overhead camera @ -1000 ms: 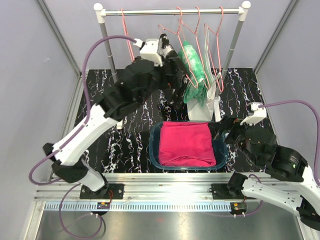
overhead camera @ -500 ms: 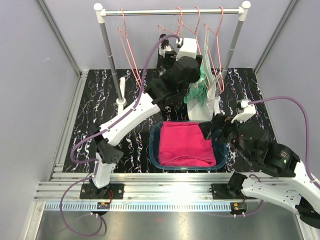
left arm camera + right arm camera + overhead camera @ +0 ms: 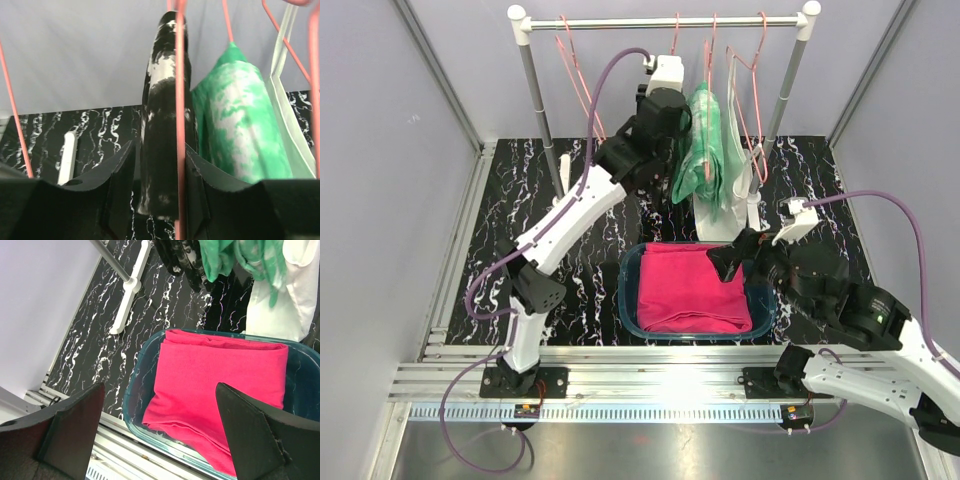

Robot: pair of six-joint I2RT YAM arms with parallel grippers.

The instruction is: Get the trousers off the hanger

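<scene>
Black trousers with white splashes [image 3: 162, 125] hang on a pink wire hanger [image 3: 180, 100] under the rail [image 3: 660, 22]. My left gripper [image 3: 160, 146] straddles them, jaws narrowed. The right finger touches the hanger wire, while a thin gap shows beside the left finger. From above, the left gripper [image 3: 670, 110] hides that garment. Green-and-white tie-dye trousers [image 3: 705, 150] hang just to the right on another hanger. Magenta trousers [image 3: 692, 288] lie folded in a teal bin [image 3: 625, 290]. My right gripper [image 3: 160, 387] hovers wide open over the bin's right side, holding nothing.
Bare pink hangers [image 3: 575, 70] hang at the rail's left end, with more at its right. A white garment [image 3: 725, 215] hangs low behind the bin. The rack's white foot [image 3: 131, 290] lies on the black marbled floor. Grey walls close in both sides.
My left arm moved toward the rail and its jaws narrowed around the black trousers. The right arm shifted left, over the bin's edge.
</scene>
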